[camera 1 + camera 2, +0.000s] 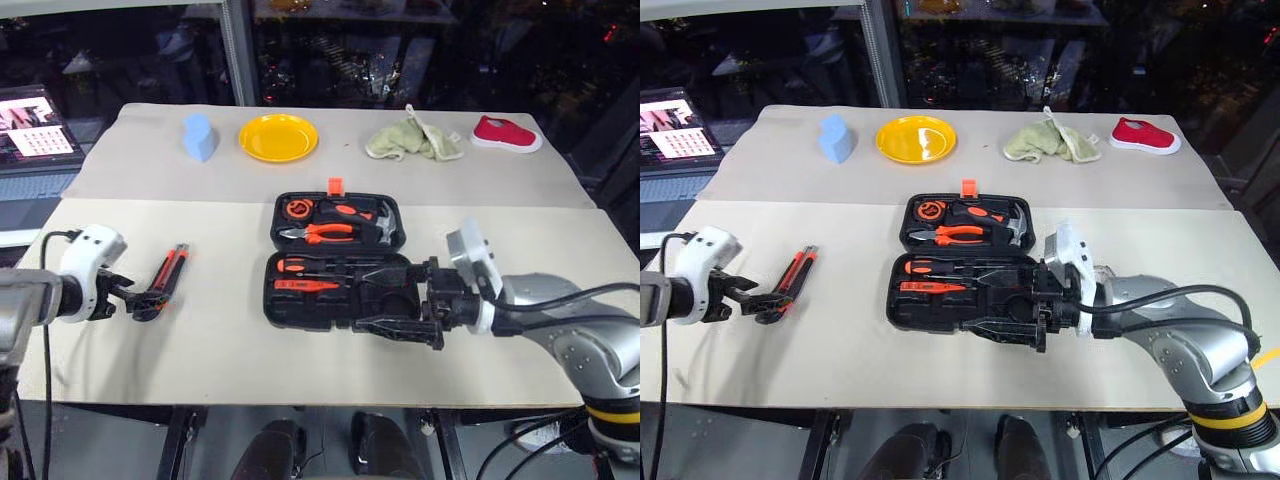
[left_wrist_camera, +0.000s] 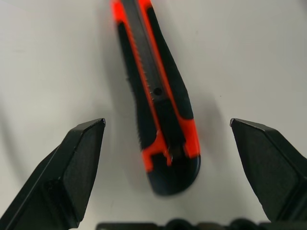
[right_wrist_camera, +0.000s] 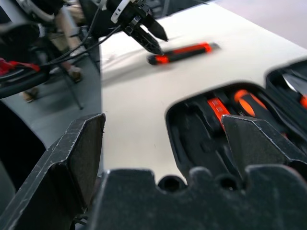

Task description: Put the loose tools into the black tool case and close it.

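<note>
The black tool case (image 1: 272,300) lies open mid-table, its orange latch (image 1: 335,186) at the far edge. Pliers (image 1: 320,233) and a hammer sit in its far half. A black-and-orange screwdriver (image 1: 300,265) and a slim orange tester screwdriver (image 1: 305,285) lie in its near half. On the table to the left lies the orange-and-black utility knife (image 1: 172,272). My left gripper (image 1: 145,303) is open at the knife's near end. The knife (image 2: 158,105) lies between the spread fingers, untouched. My right gripper (image 1: 375,298) hangs open over the case's near right part, holding nothing.
Along the far table stand a blue block (image 1: 200,136), a yellow plate (image 1: 278,137), a green cloth (image 1: 412,140) and a red shoe (image 1: 506,133). A laptop (image 1: 35,125) sits beyond the table's left edge. Bare table lies between knife and case.
</note>
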### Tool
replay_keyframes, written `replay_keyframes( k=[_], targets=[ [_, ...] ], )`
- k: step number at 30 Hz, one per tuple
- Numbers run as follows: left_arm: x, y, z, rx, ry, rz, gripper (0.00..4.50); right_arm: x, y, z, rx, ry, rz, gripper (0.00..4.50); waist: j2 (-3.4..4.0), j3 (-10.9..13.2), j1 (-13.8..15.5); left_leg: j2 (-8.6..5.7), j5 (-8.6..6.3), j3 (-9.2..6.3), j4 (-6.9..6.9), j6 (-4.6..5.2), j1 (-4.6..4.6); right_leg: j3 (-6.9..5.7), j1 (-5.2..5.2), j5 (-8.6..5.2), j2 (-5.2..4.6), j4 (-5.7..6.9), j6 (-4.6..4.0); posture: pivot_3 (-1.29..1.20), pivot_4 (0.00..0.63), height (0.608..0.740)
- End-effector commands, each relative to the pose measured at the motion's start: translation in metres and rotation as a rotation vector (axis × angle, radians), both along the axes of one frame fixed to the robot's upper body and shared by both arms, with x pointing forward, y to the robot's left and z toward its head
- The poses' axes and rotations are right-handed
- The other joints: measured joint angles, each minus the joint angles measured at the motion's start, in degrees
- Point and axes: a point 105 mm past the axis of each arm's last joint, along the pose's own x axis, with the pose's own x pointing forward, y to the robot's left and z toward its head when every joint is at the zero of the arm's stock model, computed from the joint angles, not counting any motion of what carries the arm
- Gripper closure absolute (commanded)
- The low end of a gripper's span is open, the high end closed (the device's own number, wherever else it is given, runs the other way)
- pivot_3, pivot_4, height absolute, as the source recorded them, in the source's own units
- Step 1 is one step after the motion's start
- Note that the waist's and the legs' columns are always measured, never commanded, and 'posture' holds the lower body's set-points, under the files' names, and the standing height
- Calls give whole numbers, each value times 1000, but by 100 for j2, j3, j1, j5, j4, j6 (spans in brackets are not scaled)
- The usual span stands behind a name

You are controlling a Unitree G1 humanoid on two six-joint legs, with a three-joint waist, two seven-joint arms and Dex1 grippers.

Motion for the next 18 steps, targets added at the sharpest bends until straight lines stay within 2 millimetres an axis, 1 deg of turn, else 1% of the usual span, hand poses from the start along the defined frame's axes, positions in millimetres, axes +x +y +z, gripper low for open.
replay_keyframes(
  k=[1,3,6,8,9,10,11,12,14,15,16,17,18],
  targets=[
    [14,14,-1,106,55,15,14,-10,2,10,20,-74,-28,0,-2,0,-32,-1,9,-2,-8,10,-3,0,-6,0,-2,0,-1,0,150,740],
    [21,13,-4,108,72,11,14,-14,2,8,20,-70,-47,0,-2,0,-51,-2,20,-1,-21,25,-4,1,-16,-1,-4,-1,-4,0,150,740],
    [25,6,-8,97,113,-22,14,-19,0,7,16,-69,-75,0,-1,-1,-48,-5,23,1,-30,28,-9,3,-27,-2,-7,0,-5,0,150,740],
    [29,2,-10,80,124,-40,520,-21,-2,7,13,-71,-94,0,2,-3,-46,-6,24,4,-31,30,-12,4,-33,-3,-9,1,-6,0,150,740],
    [31,1,-10,79,123,-41,581,-22,-3,7,11,-72,-99,0,2,-3,-44,-6,24,4,-30,29,-13,4,-31,-3,-9,1,-6,0,150,740],
    [33,2,-10,80,119,-39,953,-23,-3,7,8,-75,-104,0,3,-3,-36,-6,25,4,-30,29,-13,4,-31,-3,-10,0,-6,0,150,740],
    [35,2,-9,84,113,-38,1218,-23,-4,8,7,-77,-107,0,2,-3,-28,-6,24,3,-29,31,-13,4,-29,-3,-10,1,-5,0,150,740],
    [38,2,-7,87,95,-46,1701,-23,-5,8,5,-78,-112,0,2,-4,-28,-6,24,2,-27,35,-13,3,-26,-3,-11,-1,-5,0,150,740],
    [49,-3,2,100,16,-108,2332,-23,-7,9,0,-81,-124,0,3,-4,-19,-8,12,2,-23,62,-11,3,-20,-4,-13,1,-4,0,150,740],
    [61,-16,17,102,-100,-200,2694,-24,-8,9,-3,-81,-131,0,3,-4,-7,-8,13,2,-21,63,-10,3,-19,-3,-13,1,-4,0,150,740],
    [68,-31,32,76,-189,-283,2841,-23,-10,9,-7,-81,-139,0,3,-4,34,-8,13,1,-21,64,-10,2,-18,-3,-15,1,-5,0,150,740],
    [72,-60,53,19,-271,-408,2873,-24,-11,9,-10,-80,-152,0,-2,-2,84,-9,14,-2,-19,63,-12,-2,-17,-2,-20,1,-7,0,150,740],
    [71,-78,66,-19,-316,-492,2873,-24,-13,9,-11,-79,-162,0,-12,-1,123,-8,17,-8,-13,54,-20,-4,-18,2,-26,-2,-13,0,150,740]
  ],
)
